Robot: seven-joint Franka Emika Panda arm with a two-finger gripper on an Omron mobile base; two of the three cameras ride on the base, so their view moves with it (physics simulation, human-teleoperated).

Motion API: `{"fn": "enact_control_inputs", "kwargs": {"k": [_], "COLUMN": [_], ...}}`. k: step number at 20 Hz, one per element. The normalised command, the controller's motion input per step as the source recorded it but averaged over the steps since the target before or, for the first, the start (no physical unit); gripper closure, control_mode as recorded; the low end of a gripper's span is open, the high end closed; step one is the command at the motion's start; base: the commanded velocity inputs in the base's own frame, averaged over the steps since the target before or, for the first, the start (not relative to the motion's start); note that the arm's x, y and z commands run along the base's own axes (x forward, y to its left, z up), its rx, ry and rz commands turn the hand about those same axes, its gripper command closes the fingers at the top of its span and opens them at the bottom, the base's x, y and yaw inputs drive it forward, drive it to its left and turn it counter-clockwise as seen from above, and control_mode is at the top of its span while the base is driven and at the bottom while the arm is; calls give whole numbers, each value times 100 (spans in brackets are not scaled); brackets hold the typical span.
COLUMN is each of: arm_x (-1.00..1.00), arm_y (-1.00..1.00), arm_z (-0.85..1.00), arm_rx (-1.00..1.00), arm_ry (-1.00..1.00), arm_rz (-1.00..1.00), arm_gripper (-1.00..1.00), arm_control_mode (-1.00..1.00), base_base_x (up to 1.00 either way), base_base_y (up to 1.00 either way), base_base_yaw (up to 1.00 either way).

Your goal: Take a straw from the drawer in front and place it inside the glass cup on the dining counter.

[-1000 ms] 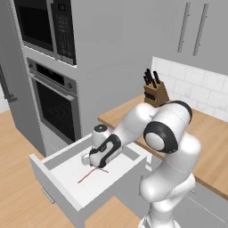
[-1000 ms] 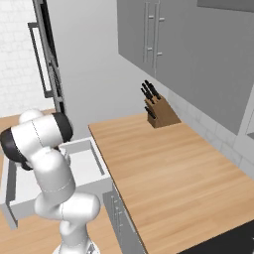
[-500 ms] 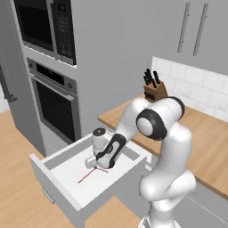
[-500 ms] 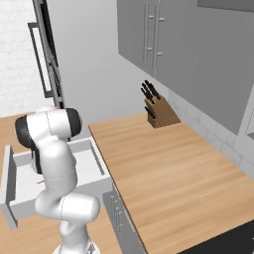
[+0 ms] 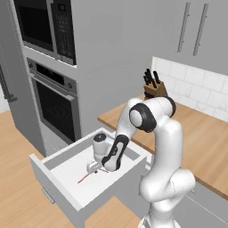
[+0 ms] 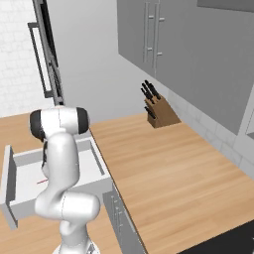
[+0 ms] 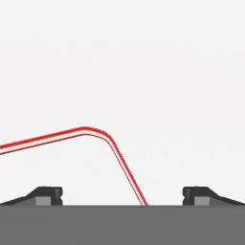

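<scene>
The drawer (image 5: 53,185) stands pulled out, its white inside bare apart from the thin red straw (image 5: 83,179) lying flat on the floor. My gripper (image 5: 92,169) is lowered into the drawer right over the straw's bent end. In the hand view the straw (image 7: 86,131) curves down between my two dark fingertips (image 7: 48,194), and the jaws of my gripper (image 7: 123,197) are spread wide, open, with nothing clamped. From the right, the drawer (image 6: 25,168) and a short bit of straw (image 6: 42,181) show beside my arm. The glass cup and the dining counter are out of view.
A wood counter (image 5: 205,133) with a knife block (image 5: 153,87) runs behind and right of the drawer. A built-in oven (image 5: 55,107) and microwave (image 5: 46,22) stand to its left. Grey wall cabinets (image 6: 163,39) hang above the counter.
The arm has folded in and the hand has dropped lower into the drawer, closer to the straw. The jaws stayed open; the straw has not moved.
</scene>
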Motion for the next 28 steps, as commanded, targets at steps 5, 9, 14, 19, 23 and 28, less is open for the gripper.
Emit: {"fn": "enact_control_inputs", "kwargs": {"k": [5,9,14,19,23,28], "arm_x": [6,24,30,22,4,1], "arm_y": [0,0,0,0,8,10], "arm_z": [-25,-17,-12,-10,-35,-36], "arm_rx": [0,0,0,0,0,0], "arm_ry": [0,0,0,0,6,7], "arm_rz": [1,1,2,3,2,0], "arm_gripper": [-100,-100,-100,-100,100,100], "arm_control_mode": [-100,-100,-100,-100,-100,-100], "base_base_x": [0,0,0,0,0,0], "base_base_y": [0,0,0,0,0,0], "base_base_yaw": [0,0,0,0,0,0]}}
